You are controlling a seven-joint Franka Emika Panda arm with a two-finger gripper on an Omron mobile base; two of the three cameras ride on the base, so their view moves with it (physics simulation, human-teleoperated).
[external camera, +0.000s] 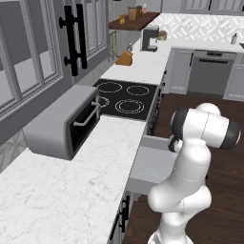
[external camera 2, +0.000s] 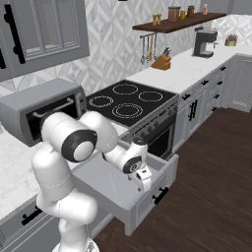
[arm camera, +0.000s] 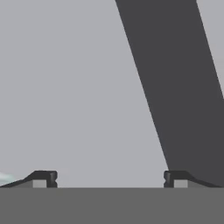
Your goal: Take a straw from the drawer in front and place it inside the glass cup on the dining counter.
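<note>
Gripper (arm camera: 110, 178) spread wide, I'm down inside the open drawer (external camera 2: 106, 189); pale smear at left, maybe the straw (arm camera: 5, 177).

The grey drawer (external camera 2: 132, 197) in front of me stands pulled open, its plain inside bare but for something pale beside my lowered hand.

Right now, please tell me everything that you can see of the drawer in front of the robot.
The drawer is pulled open from under the marble worktop, beside the black cooktop. It is wide, shallow and grey, with a framed panel front and a black bar handle. Its inside is plain, smooth grey. The arm reaches down into it, and the gripper is open, close over the floor. A pale sliver shows beside one fingertip; whether it is the straw, I cannot tell.
</note>
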